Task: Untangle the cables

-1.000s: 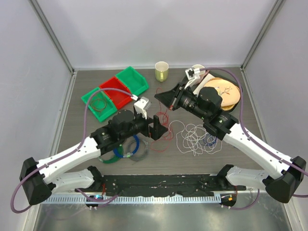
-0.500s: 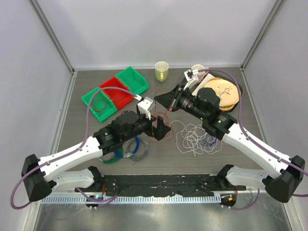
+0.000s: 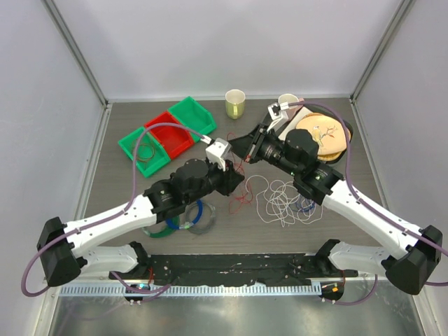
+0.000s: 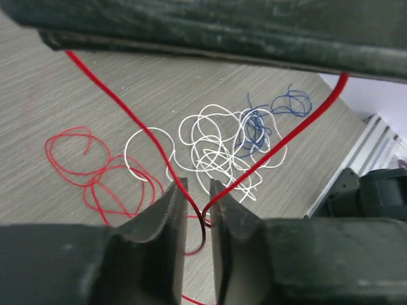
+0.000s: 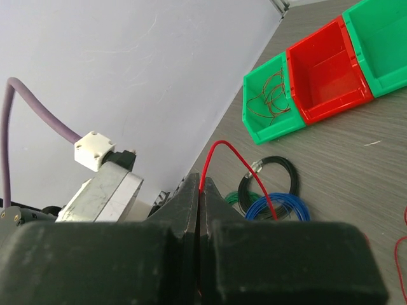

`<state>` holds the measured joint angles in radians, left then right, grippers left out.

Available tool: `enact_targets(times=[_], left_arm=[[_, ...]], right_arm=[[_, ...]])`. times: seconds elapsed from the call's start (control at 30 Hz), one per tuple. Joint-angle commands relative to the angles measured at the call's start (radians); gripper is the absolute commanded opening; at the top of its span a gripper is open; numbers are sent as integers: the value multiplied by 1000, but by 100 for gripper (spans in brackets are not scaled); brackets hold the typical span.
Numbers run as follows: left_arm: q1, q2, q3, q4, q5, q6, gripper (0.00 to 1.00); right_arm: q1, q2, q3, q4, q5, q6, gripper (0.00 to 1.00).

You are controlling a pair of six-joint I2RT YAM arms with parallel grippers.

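Tabletop (image 5: 356,159): right gripper (image 5: 201,190) pinches red cable (image 5: 217,143) (thin).

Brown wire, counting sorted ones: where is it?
Top view, far left: the brown wire lies looped in the leftmost green bin, beside the red bin.

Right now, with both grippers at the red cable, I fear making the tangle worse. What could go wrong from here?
The right gripper is shut on the red cable, but the left gripper has its jaws apart around it: it might slip out. Its slack loops appear to touch the white tangle; pulling could drag that and the blue cable along.
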<state>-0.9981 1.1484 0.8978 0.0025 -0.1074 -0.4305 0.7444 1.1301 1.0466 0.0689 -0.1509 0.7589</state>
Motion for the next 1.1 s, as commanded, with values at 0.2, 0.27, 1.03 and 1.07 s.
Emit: enact_targets(times=[0.2, 0.27, 1.03, 1.07], left_arm=[[-17, -90, -13, -45, -366, -46, 0], [-17, -127, -29, -76, -428, -50, 0], [693, -18, 277, -323, -347, -47, 0], [738, 14, 280, -306, -341, -50, 0]], right_arm=[[6, -131, -77, 36, 195, -42, 9], [6, -168, -118, 22, 272, -75, 34], [4, -420, -618, -32, 378, -198, 100], [4, -423, -625, -29, 364, -196, 100]])
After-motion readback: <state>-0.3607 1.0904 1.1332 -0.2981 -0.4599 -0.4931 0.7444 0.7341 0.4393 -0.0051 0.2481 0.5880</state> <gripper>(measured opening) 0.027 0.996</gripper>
